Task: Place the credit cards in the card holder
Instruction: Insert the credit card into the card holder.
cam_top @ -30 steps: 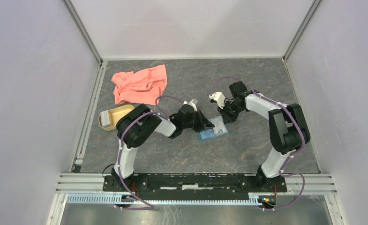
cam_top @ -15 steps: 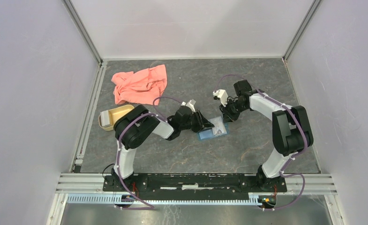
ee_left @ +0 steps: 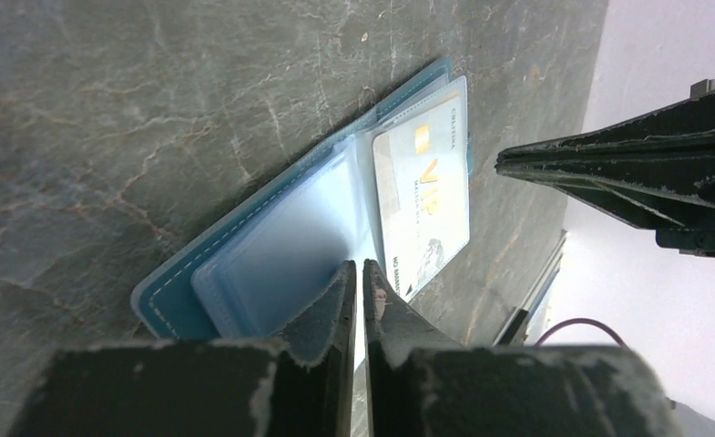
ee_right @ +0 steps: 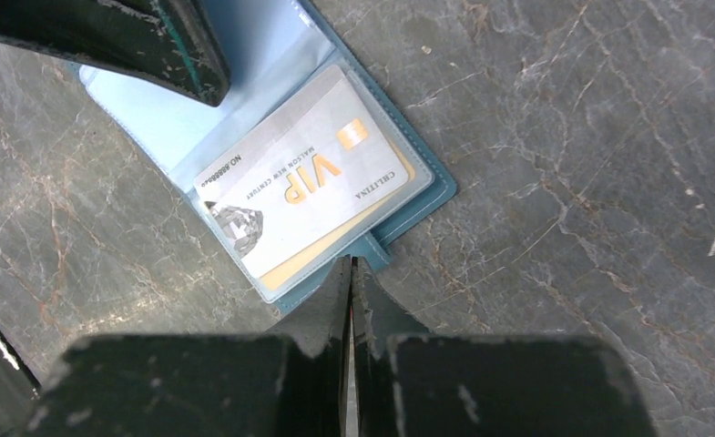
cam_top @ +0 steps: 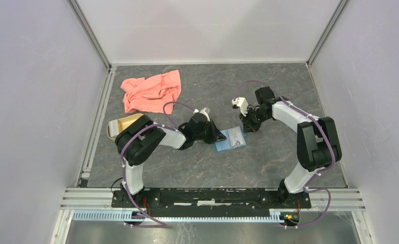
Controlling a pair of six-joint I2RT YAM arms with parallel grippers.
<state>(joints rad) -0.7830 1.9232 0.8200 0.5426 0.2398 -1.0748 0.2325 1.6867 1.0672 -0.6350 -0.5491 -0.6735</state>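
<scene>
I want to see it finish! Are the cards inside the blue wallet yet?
Partly. Done: a pale card sits in a clear sleeve of the open card holder, a gold-yellow card beneath it. In hand: nothing; left gripper and right gripper are shut at the holder. Left: no loose card shows, maybe nothing.

Pale card (ee_right: 310, 177), in the clear pocket of the card holder (ee_right: 437, 177):
- Large gold "VIP" across the middle.
- Small print beside it reads roughly "MAISON NEW CENTURY".
- Line along one long edge looks like "CHLITINA"; the letters are not certain.
- Number line begins "NO." followed by a run of 8s; digit count unclear.

Left wrist view: only "VIP" is legible on the same card. Top view: print too small to read.
</scene>
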